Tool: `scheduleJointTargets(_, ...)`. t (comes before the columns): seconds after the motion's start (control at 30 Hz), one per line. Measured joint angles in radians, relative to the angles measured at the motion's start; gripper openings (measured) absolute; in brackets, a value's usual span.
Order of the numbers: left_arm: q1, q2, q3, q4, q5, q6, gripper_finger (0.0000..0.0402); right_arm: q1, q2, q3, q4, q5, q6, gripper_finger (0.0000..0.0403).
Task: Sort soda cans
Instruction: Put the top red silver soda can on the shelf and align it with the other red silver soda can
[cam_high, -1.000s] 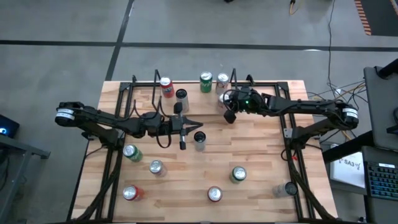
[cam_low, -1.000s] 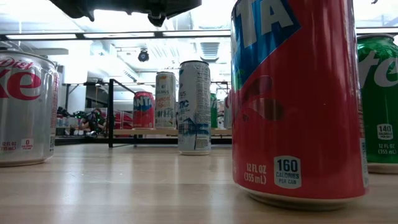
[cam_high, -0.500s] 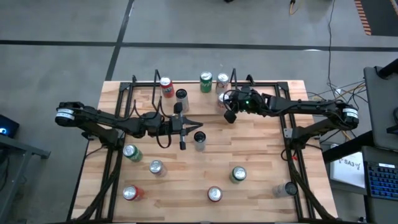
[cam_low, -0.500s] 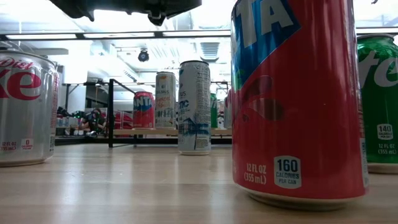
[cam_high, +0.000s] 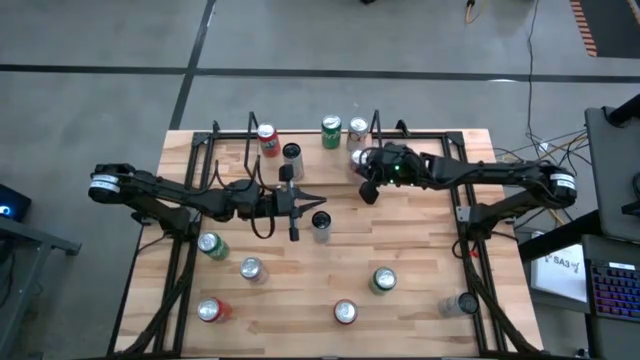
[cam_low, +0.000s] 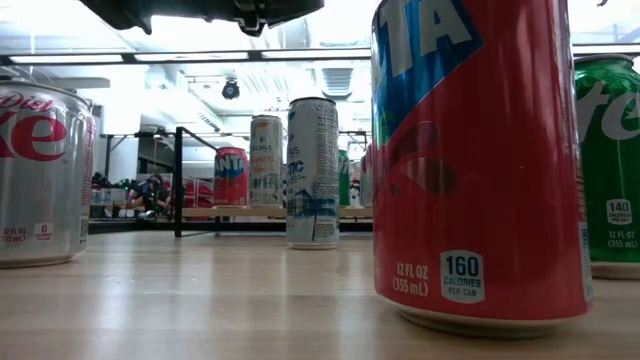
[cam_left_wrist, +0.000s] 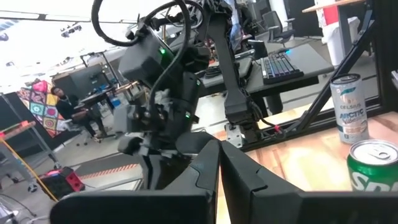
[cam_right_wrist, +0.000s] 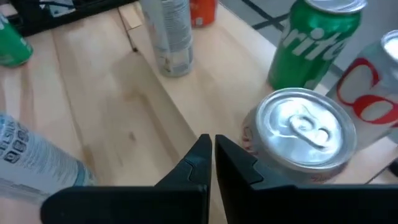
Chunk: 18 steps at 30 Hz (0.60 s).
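Soda cans stand upright and scattered on the wooden table (cam_high: 420, 250). At the far side are a red can (cam_high: 267, 138), a dark can (cam_high: 291, 154), a green can (cam_high: 331, 132) and a silver one (cam_high: 357, 128). My left gripper (cam_high: 318, 198) hangs shut and level over the table's middle, just beyond a slim can (cam_high: 320, 226). My right gripper (cam_high: 368, 188) is shut and tilted down, beside a silver-topped can (cam_right_wrist: 298, 134) that stands in front of a silver can (cam_right_wrist: 314, 37). Both hold nothing.
Near the front edge stand a green can (cam_high: 212, 245), a silver one (cam_high: 251, 268), a red one (cam_high: 210, 310), another red (cam_high: 345, 312), a green (cam_high: 383, 281) and a silver (cam_high: 463, 303). Black frame rails (cam_high: 200, 160) flank both sides. Bare wood lies between the two groups.
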Motion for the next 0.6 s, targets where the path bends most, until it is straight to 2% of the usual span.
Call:
scheduleJointTargets(0.13, 0.000, 0.000, 0.000, 0.002, 0.000, 0.009, 0.0000, -0.001, 0.025, 0.000, 0.003, 0.019, 0.016, 0.0011)
scheduleJointTargets(0.43, 0.000, 0.000, 0.000, -0.008, 0.000, 0.007, 0.0000, -0.001, 0.044, 0.000, 0.011, 0.207, -0.024, 0.0011)
scheduleJointTargets(0.6, 0.000, 0.000, 0.000, -0.005, 0.000, 0.007, 0.0000, -0.001, 0.043, 0.000, 0.039, 0.212, -0.056, 0.0011)
